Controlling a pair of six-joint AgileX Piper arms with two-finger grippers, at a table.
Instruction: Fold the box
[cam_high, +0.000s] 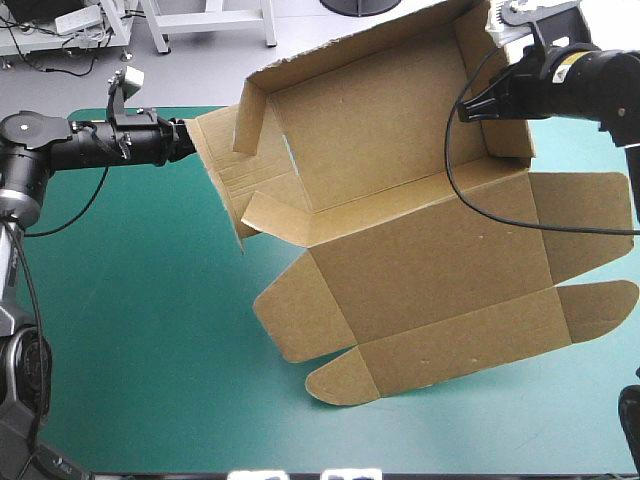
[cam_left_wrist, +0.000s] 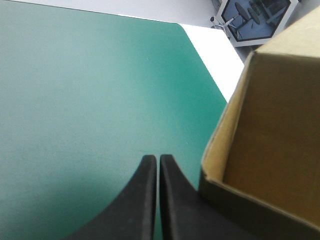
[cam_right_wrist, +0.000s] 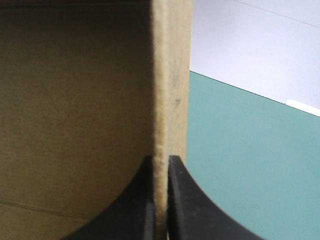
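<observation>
The brown box hangs tilted over the teal-green bench, its walls partly raised and its flat lid and flaps dipping toward the near edge; the right tool is clamped on the edge of the far right wall; the left tool is pressed together with no board between its black fingers, the left wall's corner just beside it. With only one real grip, I judge the sheet could swing or slip free; the untucked left wall could spring flat.
</observation>
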